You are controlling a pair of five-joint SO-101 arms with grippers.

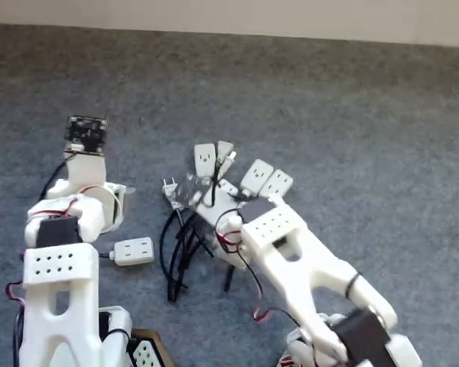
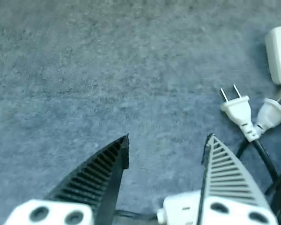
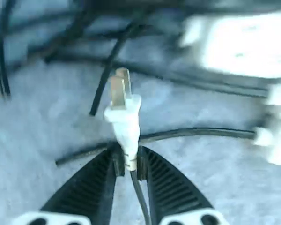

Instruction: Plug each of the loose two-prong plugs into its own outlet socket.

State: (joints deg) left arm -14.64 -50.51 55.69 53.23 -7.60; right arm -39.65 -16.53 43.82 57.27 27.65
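right end effector [image 3: 128, 158], plug [image 3: 125, 115], grey carpet [image 1: 367, 115]

White plastic arms [image 1: 60, 269] — black servo blocks [image 1: 57, 229], red-and-black wires [image 1: 231, 241], black ribbed tapered fingers [image 2: 98, 176]

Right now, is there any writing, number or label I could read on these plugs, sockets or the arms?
None can be read.
The white outlet sockets show only slot holes, the plug in the right gripper is plain white, and the dark board on one arm carries marks too small to read.
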